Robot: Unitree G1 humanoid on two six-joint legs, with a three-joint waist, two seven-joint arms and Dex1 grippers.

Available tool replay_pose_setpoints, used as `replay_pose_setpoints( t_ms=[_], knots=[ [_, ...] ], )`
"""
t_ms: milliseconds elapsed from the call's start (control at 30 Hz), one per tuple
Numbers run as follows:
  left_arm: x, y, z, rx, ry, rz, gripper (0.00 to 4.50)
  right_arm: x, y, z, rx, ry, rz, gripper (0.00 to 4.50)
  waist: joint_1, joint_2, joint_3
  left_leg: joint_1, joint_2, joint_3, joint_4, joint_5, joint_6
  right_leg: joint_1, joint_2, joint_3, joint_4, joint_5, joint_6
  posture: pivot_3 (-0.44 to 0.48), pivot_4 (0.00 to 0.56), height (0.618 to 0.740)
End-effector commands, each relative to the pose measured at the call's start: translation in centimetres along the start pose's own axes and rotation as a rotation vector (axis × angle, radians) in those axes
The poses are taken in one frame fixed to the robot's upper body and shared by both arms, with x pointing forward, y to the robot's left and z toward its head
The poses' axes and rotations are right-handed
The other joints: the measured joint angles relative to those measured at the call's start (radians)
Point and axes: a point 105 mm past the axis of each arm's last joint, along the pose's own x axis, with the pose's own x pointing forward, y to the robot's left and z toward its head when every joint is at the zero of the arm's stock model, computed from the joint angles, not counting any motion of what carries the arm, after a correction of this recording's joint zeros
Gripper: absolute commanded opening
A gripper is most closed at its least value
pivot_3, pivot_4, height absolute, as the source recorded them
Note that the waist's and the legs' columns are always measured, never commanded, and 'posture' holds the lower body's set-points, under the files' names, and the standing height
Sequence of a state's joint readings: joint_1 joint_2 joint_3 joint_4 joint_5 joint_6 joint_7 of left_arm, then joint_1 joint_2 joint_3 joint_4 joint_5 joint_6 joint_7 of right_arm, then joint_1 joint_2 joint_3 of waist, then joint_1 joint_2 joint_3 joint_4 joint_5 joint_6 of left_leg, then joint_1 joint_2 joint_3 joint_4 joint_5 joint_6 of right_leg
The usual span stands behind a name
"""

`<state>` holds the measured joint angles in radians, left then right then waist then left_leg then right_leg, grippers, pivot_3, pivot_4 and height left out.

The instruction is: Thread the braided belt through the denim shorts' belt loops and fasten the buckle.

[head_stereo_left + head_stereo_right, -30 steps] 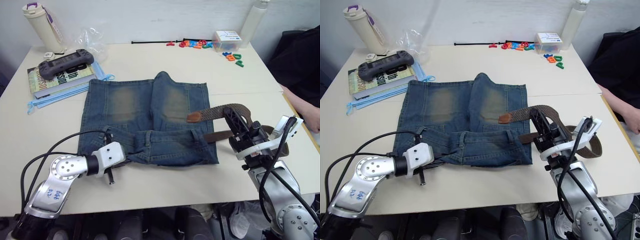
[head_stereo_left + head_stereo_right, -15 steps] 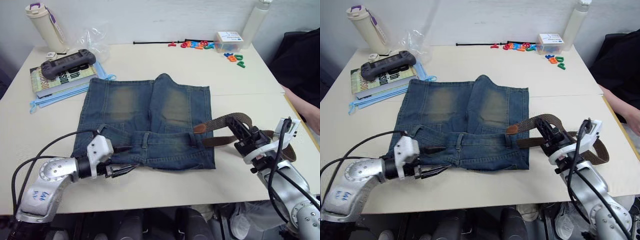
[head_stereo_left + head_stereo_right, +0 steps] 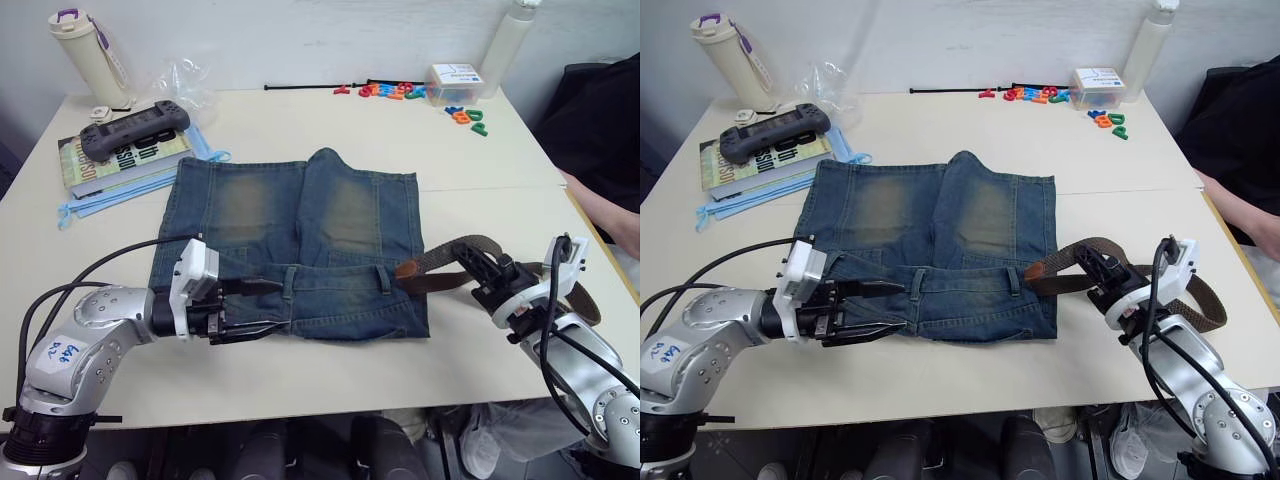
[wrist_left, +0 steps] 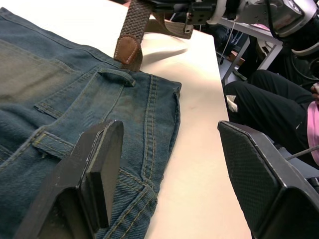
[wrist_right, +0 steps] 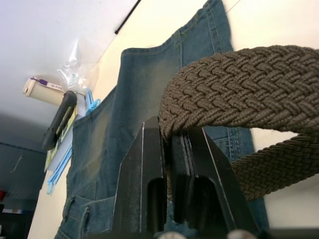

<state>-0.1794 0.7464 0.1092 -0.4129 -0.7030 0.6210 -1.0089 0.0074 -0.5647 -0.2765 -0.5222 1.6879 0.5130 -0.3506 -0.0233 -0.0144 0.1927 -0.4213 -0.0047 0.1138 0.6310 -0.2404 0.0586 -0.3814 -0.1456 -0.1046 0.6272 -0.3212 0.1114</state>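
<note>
The denim shorts (image 3: 300,235) lie flat mid-table, waistband toward me. My left gripper (image 3: 255,307) is open and level at the waistband's left part, one finger (image 4: 102,164) over the denim and the other (image 4: 254,174) above the bare table. Two belt loops (image 3: 289,280) (image 3: 385,278) show on the waistband. My right gripper (image 3: 478,268) is shut on the braided belt (image 5: 239,84), right of the shorts. The strap arches from the jaws, and its reddish leather tip (image 3: 408,268) rests by the right-hand loop. The buckle is hidden.
A book with a game controller (image 3: 132,128) and blue masks (image 3: 105,195) sit at the far left, beside a bottle (image 3: 85,50). Coloured letters (image 3: 400,90), a small box (image 3: 452,78) and a white bottle (image 3: 510,40) line the far edge. A person (image 3: 600,130) sits at the right.
My left gripper opened, turned level and came up to the waistband. My right gripper lowered with the belt, and the leather tip slid from the shorts' leg down to the waistband.
</note>
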Motion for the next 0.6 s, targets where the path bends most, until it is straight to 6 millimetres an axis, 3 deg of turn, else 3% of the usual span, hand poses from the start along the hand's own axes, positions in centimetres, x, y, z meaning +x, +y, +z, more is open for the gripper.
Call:
replay_pose_setpoints(
  t_ms=[33, 600],
  knots=[
    [0.3, -0.2, 0.5, 0.030, -0.017, -0.002, 3.37, 0.3, 0.4, 0.0, -0.027, 0.001, 0.025, 0.00, 0.001, 0.000, 0.000, 0.000, 0.000, 0.000, 0.000, 0.000, 0.000, 0.000, 0.000, 0.000, 0.000, 0.000, 0.000, 0.000, 0.150, 0.718],
    [1.2, 0.3, 0.8, 0.075, -0.023, 0.019, 3.37, 1.8, -0.2, -3.7, -0.053, 0.098, 0.020, 0.00, 0.000, 0.000, 0.000, 0.000, 0.000, 0.000, -0.001, -0.001, -0.002, 0.000, 0.000, 0.000, 0.000, 0.000, 0.000, 0.000, 0.150, 0.718]
  ],
)
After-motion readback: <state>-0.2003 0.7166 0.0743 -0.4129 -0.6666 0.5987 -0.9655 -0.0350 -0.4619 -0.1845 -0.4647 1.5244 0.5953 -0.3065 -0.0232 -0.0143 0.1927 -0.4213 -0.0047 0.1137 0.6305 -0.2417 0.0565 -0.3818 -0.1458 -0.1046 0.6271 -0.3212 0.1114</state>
